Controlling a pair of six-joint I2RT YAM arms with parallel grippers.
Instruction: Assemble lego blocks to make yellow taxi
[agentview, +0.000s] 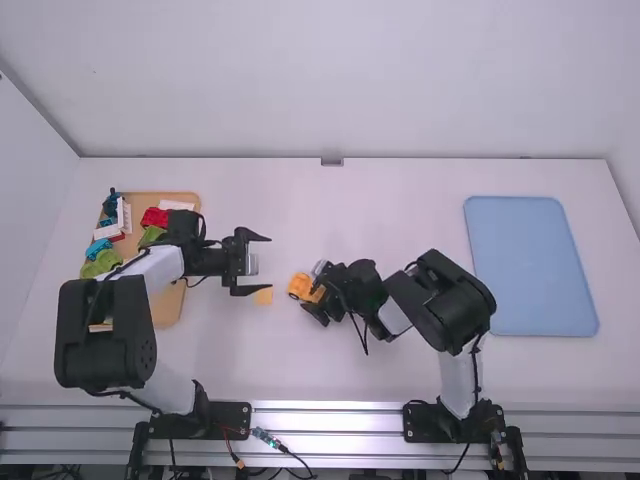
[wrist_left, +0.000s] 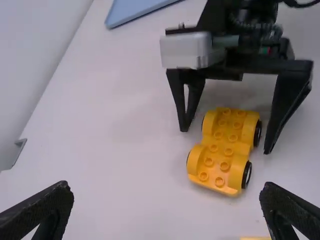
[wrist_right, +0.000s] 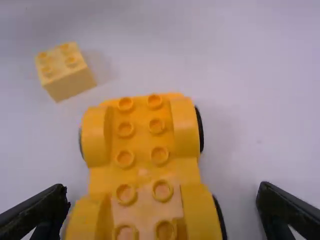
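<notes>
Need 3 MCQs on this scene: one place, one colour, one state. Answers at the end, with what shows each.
1. Where on the table does the blue tray lie?
A. Left side
B. Right side
C. Middle, between the arms

2. What colour is the small block lying apart from the wheeled base?
A. Red
B. Green
C. Yellow

3. What state is the left tool in?
A. Open, nothing held
B. Shut, empty
C. Shut on a red block

Key:
1 B, the high view has it near the right edge.
2 C, its top and sides are pale yellow in the right wrist view.
3 A, its fingers stand wide apart with nothing gripped between them.
</notes>
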